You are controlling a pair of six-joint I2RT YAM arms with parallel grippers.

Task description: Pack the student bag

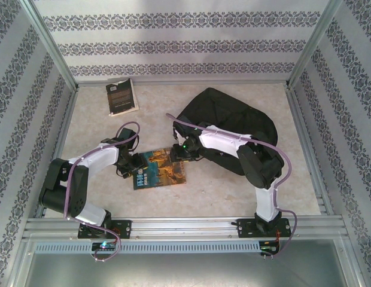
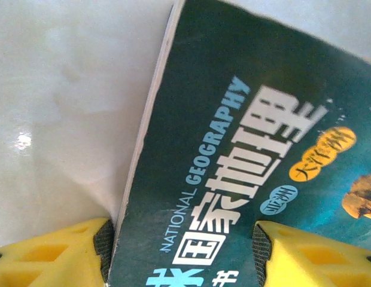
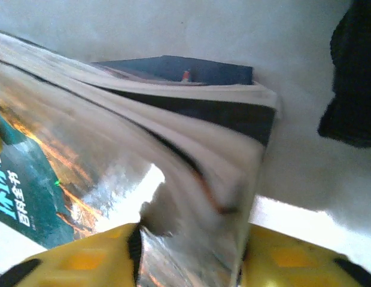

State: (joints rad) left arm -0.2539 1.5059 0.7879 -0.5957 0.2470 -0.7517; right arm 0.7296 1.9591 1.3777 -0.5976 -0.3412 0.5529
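The student bag (image 1: 233,122), a large black backpack, lies on the table at the right rear; a dark piece of it (image 3: 353,78) shows in the right wrist view. A teal geography magazine (image 1: 160,168) lies in front of it, between the two arms. My left gripper (image 1: 130,162) (image 2: 182,239) is open at the magazine's left end. One yellow finger (image 2: 84,251) touches the spine edge and the other (image 2: 305,251) sits over the cover (image 2: 233,149). My right gripper (image 1: 181,152) (image 3: 188,239) is closing on the magazine's right edge, whose pages (image 3: 173,155) bend upward.
A second book with a dark cover (image 1: 122,97) lies at the far left of the table. Patterned walls with metal posts enclose the table on three sides. The arms' rail (image 1: 185,227) runs along the near edge.
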